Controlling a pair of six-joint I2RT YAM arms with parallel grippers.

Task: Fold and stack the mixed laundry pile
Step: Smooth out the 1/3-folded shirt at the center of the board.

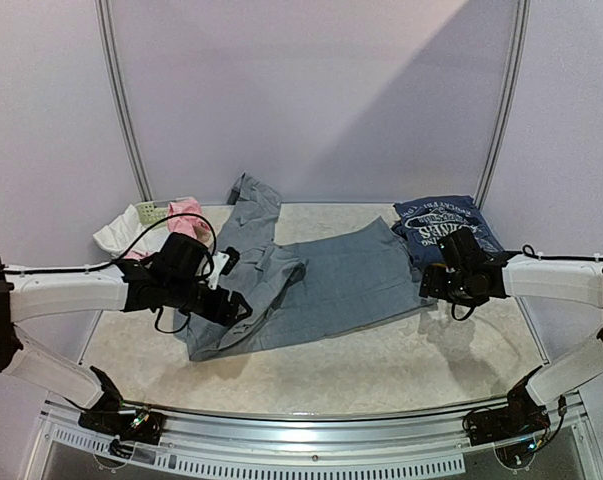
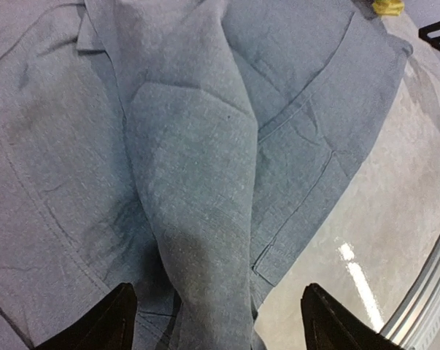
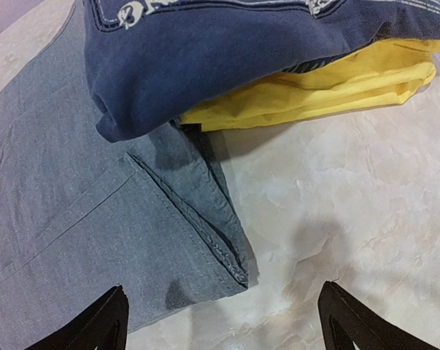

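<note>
Nearest, at 6 o'clock, the marbled tabletop lies bare in front of the two arm bases. Just beyond it the grey long-sleeved shirt lies spread across the middle of the tabletop, with one sleeve running up toward 11 o'clock and the wider part reaching toward 3 o'clock.

The left gripper hangs over the shirt's 9 o'clock side. In the left wrist view its fingertips stand wide apart. A raised fold of the grey cloth runs between them, but neither tip pinches it.

The right gripper hovers at the shirt's 3 o'clock edge. Its fingertips are spread wide too and hold nothing. One is above the hemmed corner of the shirt and the other above bare tabletop.

Just past that gripper, toward 2 o'clock, a folded navy printed tee sits on a folded yellow garment. The tee's near edge overlaps the shirt.

Farther back, at 10 o'clock, a pink piece and a white piece lie crumpled together. A pale-green lattice basket shows between them, near the back wall.
</note>
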